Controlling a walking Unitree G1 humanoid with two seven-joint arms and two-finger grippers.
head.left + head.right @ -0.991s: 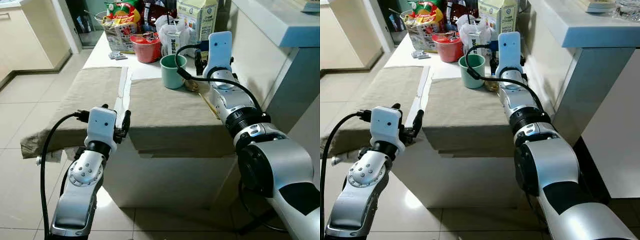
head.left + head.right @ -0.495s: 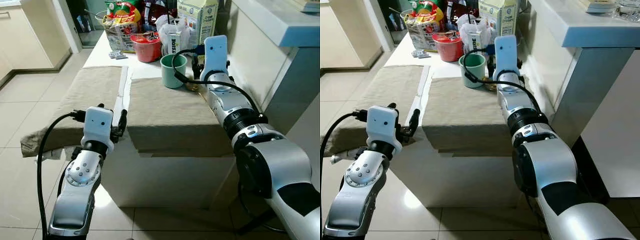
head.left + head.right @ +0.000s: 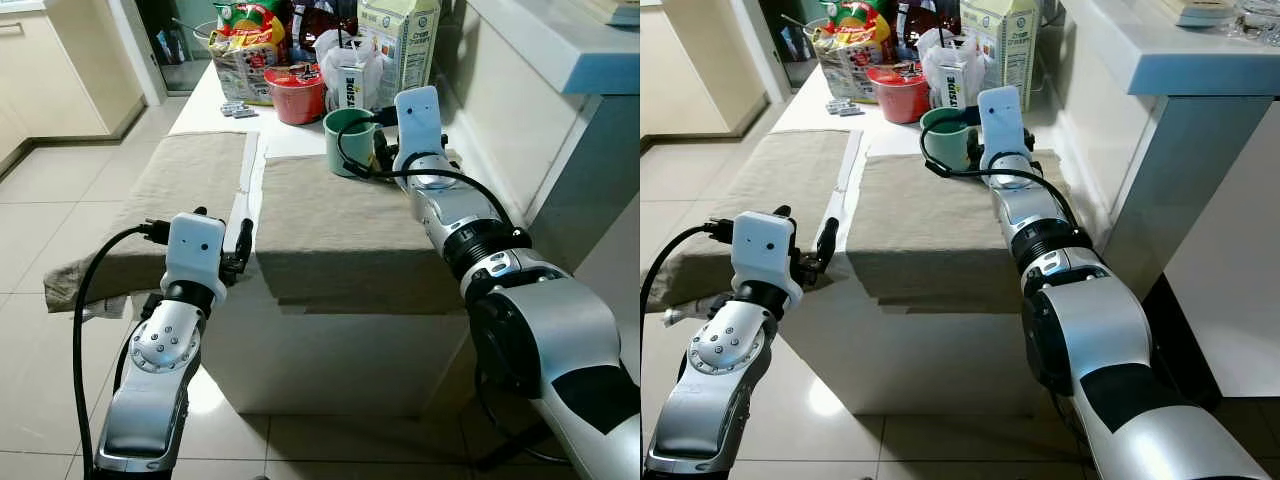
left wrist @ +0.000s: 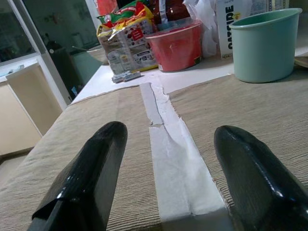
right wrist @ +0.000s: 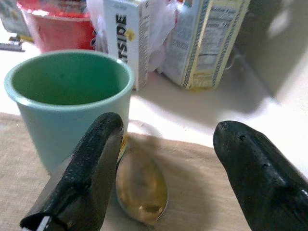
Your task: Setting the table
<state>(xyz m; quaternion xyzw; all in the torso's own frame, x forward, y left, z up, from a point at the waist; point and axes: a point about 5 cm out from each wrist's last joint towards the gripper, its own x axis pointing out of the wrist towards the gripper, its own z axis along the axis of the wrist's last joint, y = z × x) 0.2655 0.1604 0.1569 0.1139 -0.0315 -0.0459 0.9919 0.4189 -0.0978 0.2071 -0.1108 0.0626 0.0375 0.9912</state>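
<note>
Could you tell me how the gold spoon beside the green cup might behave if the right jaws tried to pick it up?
The gold spoon looks glossy, so probably slippery. It lies flat on the cloth placemat, likely hard to get under. It sits beside the green cup, which could be nudged.

I am in a home kitchen. My tabletop (image 3: 300,145) is white, with two brown cloth mats (image 3: 340,225) on it. Past my right claw (image 5: 163,168) there is food: a tall milk carton (image 3: 398,40), a red noodle bowl (image 3: 295,92) and a bright snack bag (image 3: 245,45). A green cup (image 5: 67,101) and a spoon (image 5: 141,190) sit just by that claw. The floor (image 3: 50,190) has pale tiles, and cream cupboards (image 3: 40,70) stand far off past my left claw (image 4: 163,168).
</note>
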